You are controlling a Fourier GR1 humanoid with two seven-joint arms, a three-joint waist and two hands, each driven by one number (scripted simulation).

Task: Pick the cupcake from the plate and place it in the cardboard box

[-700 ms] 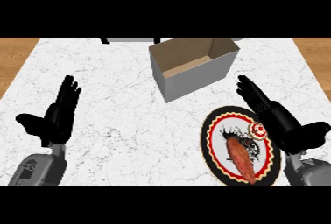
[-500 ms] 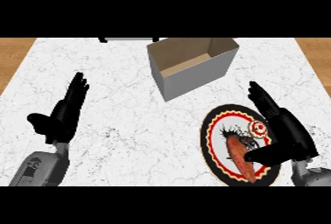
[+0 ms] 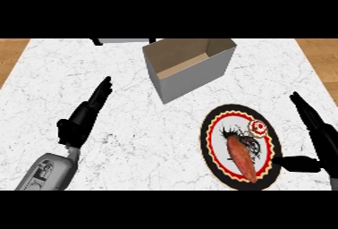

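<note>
Cupcake, just one, sits on the upper right part of the single plate, close to its rim. It is small, with a red and white top. Beside it on the same plate lies one long reddish-brown piece of food, running from the plate's middle toward its lower edge.

One cardboard box stands upright and open-topped toward the far side of the counter, up and to the left of the plate and apart from it. A bare strip of white marbled counter lies between the box and the plate.

Two hands are in view. The left hand hovers over the left part of the counter with its fingers straight and pointing away, holding nothing, well apart from the box and plate. The right hand is at the right edge of the view, just beside the plate's right rim, fingers straight and thumb stretched toward the plate's lower right; it too holds nothing and does not touch the cupcake.

The plate lies near the counter's right side. Open counter spreads wide between the left hand and the plate. Wooden floor shows past the counter's far corners.
</note>
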